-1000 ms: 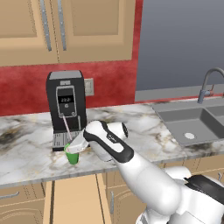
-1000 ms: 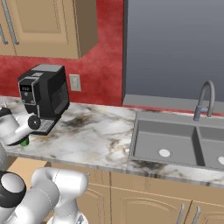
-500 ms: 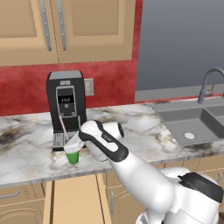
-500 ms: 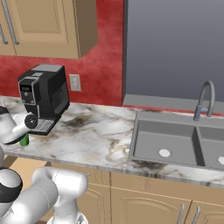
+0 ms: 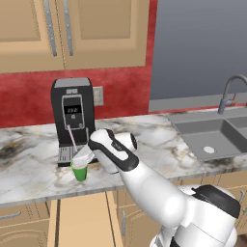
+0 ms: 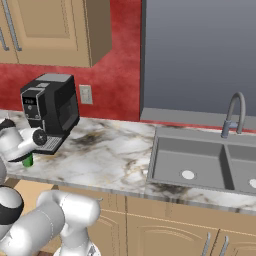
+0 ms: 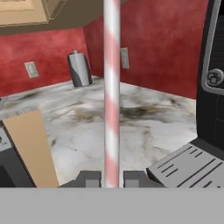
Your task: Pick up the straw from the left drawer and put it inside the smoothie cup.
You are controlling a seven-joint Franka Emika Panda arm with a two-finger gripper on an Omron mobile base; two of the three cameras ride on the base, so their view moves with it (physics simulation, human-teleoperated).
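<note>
Putting the straw (image 7: 111, 87) into the cup (image 5: 79, 170).

End effector (image 7: 111, 178) closed tight on the straw, one fingertip (image 7: 89, 178) on each side, low on the pink-and-white stick. Straw poking up and a bit tilted in the left base view, right above the green cup. Cup sitting on the counter (image 5: 159, 149), just in front of the black coffee machine (image 5: 72, 118). Drawer (image 5: 79, 222) open below the counter edge. Cannot tell if the straw's low end is in the cup yet, hidden behind the white hand. Best to keep the straw over the middle of the cup, not the rim. Go down slow and straight. Stay clear of the coffee machine tray close by. Let go only when the low end is well inside, or the straw may tip out. Do not bump the little cup, may slide or spill.
</note>
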